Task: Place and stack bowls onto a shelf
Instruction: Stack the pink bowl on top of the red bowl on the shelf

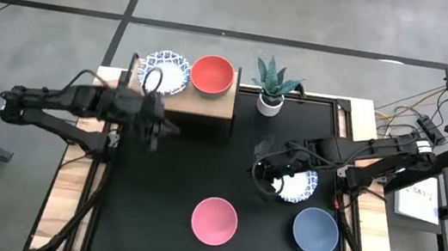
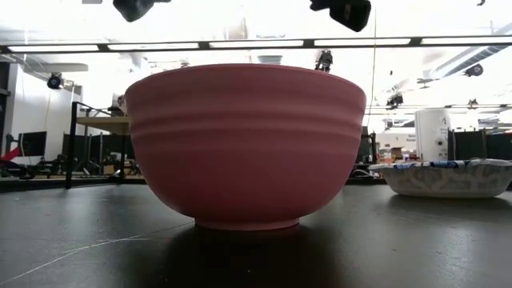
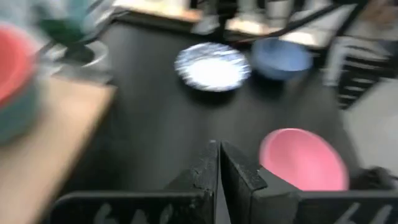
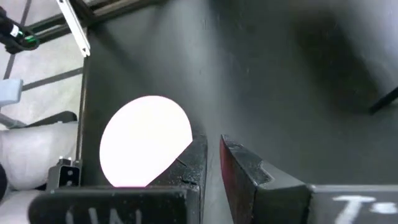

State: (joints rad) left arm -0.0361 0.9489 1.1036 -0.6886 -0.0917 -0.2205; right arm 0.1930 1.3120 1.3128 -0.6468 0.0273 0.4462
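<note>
Your right gripper is open beside the patterned bowl, frame centre-right.
Your left gripper, shut and empty, sits beside the shelf.

We count five bowls: two patterned white ones, one red, one pink, one blue. One shelf, one potted plant, two arms.
</note>
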